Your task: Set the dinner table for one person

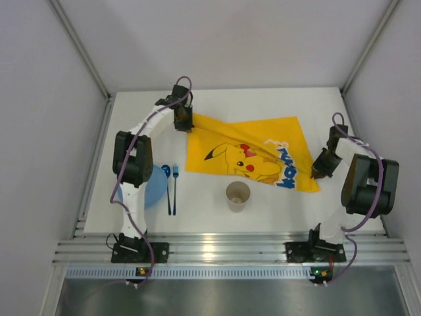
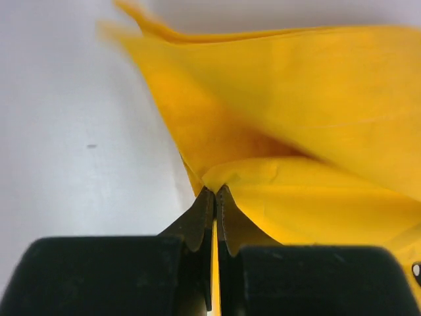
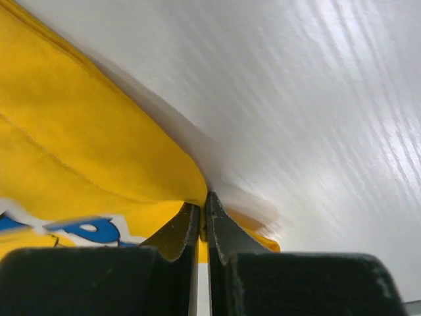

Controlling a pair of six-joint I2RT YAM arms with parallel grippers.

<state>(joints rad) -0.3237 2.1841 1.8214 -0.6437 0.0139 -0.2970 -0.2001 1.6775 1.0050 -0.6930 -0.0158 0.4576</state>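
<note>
Blue plate point(image 1: 158, 188) half under left arm point(image 1: 131, 161)

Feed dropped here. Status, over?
Left claw and right claw shut on yellow mat, opposite corners. Mat rumpled on dinner table. Cup close by its near edge.

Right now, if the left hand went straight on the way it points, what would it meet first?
The yellow cloth: the left hand is shut on its edge, and the raised fold fills the view just ahead. What lies beyond the fold is hidden.
</note>
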